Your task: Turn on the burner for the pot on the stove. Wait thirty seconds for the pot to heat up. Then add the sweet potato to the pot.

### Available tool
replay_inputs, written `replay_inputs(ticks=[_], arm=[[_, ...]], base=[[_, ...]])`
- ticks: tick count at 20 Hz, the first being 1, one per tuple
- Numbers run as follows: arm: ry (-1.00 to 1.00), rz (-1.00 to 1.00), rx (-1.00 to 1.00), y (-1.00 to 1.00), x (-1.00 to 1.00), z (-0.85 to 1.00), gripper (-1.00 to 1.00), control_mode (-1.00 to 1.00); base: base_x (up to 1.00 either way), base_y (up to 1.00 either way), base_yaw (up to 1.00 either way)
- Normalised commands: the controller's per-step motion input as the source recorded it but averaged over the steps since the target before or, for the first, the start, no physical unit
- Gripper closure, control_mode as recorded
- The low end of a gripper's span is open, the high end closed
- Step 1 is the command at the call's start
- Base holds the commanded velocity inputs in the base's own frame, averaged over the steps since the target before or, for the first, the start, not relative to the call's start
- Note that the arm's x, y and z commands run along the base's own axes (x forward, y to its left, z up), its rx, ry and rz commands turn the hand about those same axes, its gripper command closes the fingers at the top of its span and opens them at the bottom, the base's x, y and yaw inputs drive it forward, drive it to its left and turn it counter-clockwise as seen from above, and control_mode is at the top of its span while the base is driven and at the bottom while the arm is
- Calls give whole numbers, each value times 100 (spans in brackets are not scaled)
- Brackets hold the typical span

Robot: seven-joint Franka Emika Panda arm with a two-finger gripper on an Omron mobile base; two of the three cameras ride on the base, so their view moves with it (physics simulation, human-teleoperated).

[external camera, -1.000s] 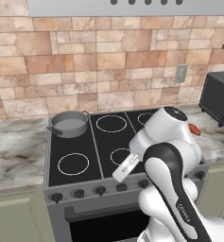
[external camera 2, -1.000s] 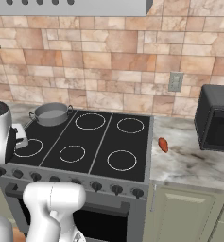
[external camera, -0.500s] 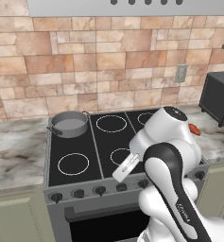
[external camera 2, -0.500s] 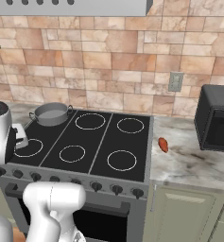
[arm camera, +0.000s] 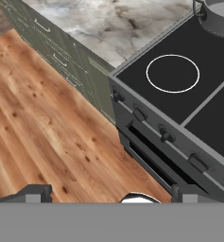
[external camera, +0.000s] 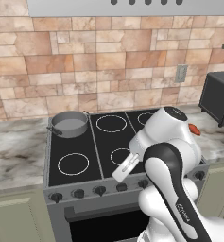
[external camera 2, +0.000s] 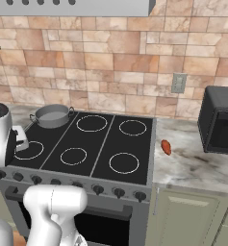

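With the tool (arm camera: 106,191) spread wide and empty out in front of the stove (external camera: 85,153), the pot (external camera: 69,124) on the stove's back-left ring and the sweet potato (external camera 2: 166,147) on the counter (external camera 2: 197,163) beside the stove, picking the wrong knob (arm camera: 117,96) would likely heat an empty ring.

Matt grey metal pot (external camera: 69,124), glossy black glass stove (external camera: 85,153), veined marble counter (external camera: 14,153)

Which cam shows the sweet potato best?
Right base view: the sweet potato lies whole on the counter, right of the stove. In the left base view, only an orange end peeks past the arm.
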Motion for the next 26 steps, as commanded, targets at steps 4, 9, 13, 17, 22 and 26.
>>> replay_inputs(ticks=[4, 9, 13, 17, 22, 26], arm=[[0, 0, 0, 0, 0, 0, -100, -100], [0, 0, 0, 0, 0, 0, -100, -100], [0, 0, 0, 0, 0, 0, -100, -100], [0, 0, 0, 0, 0, 0, -100, -100], [0, 0, 0, 0, 0, 0, -100, -100], [0, 0, 0, 0, 0, 0, -100, -100]], base=[[0, 0, 0], [0, 0, 0], [0, 0, 0], [0, 0, 0], [0, 0, 0], [0, 0, 0]])
